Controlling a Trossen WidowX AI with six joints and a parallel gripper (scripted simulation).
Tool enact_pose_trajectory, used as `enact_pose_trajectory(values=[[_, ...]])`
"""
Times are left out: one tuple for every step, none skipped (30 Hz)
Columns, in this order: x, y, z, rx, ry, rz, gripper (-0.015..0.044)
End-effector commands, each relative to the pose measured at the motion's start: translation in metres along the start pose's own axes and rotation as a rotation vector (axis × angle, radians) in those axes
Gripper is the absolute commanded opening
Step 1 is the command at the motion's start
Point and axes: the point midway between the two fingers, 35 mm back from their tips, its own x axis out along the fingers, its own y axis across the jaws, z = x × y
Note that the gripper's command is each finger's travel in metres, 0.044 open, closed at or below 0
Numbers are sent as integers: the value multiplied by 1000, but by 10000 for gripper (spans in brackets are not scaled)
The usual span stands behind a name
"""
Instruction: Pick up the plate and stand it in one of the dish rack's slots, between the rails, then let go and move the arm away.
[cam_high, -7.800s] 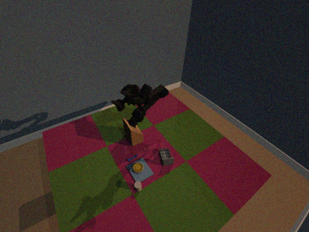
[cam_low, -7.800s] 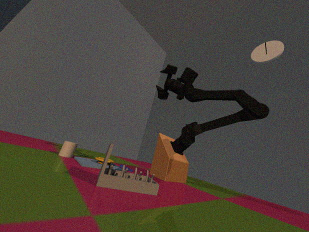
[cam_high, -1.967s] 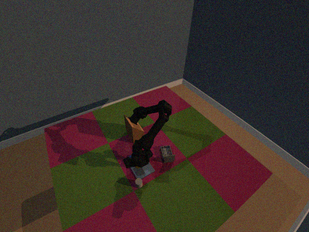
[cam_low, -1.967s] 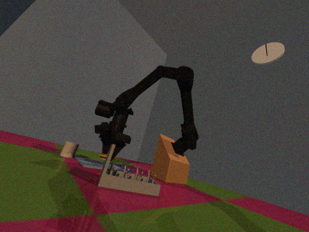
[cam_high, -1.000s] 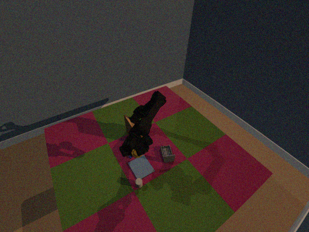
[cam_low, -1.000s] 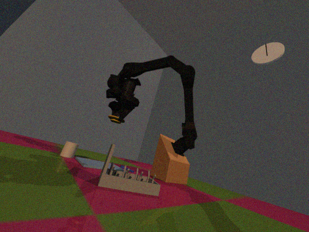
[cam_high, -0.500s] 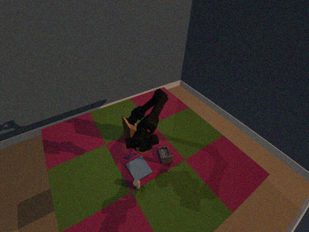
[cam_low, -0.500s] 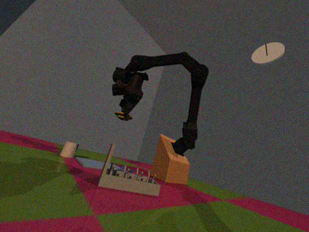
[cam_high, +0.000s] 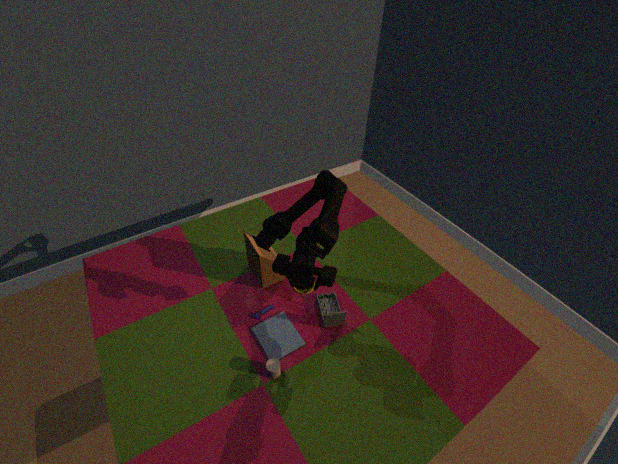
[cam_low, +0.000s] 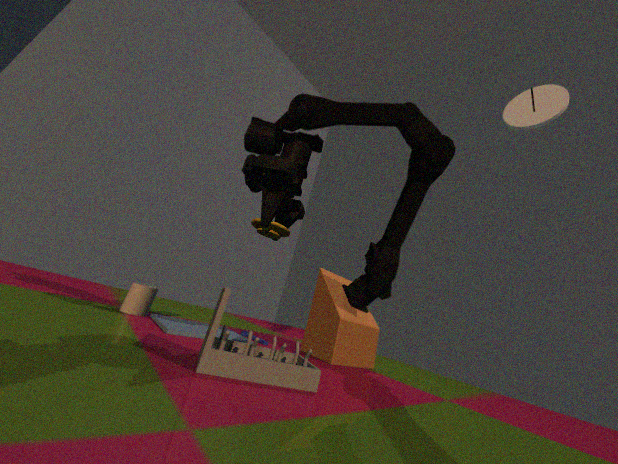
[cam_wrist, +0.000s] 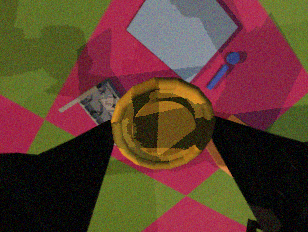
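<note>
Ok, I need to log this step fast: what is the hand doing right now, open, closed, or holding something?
Hand: closed on the yellow plate, held in the air above the floor, not yet at the dish rack.

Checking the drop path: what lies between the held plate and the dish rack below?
Nothing. In the exterior view the yellow plate, clamped in the gripper, hangs high above the dish rack with only open air between them.

plate (cam_wrist: 162, 127): yellow, glossy | dish rack (cam_low: 257, 362): beige, matt | end effector (cam_wrist: 162, 145): black, matt
</note>
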Motion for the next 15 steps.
enact_pose_trajectory(values=[[-1,10,-19,148,-1,6,0],[-1,12,-24,182,0,6,0],[-1,14,-28,216,0,6,0],[-1,16,-32,250,0,6,0],[-1,18,-36,285,1,6,0],[0,19,-41,319,1,7,0],[0,21,-45,353,2,7,0],[0,22,-49,387,2,7,0],[0,24,-54,421,3,7,0],[0,25,-58,455,4,8,0],[1,27,-62,489,5,8,0],[1,28,-67,523,5,8,0],[1,29,-71,557,6,8,0],[2,30,-76,591,7,8,0],[2,31,-80,625,8,9,0]])
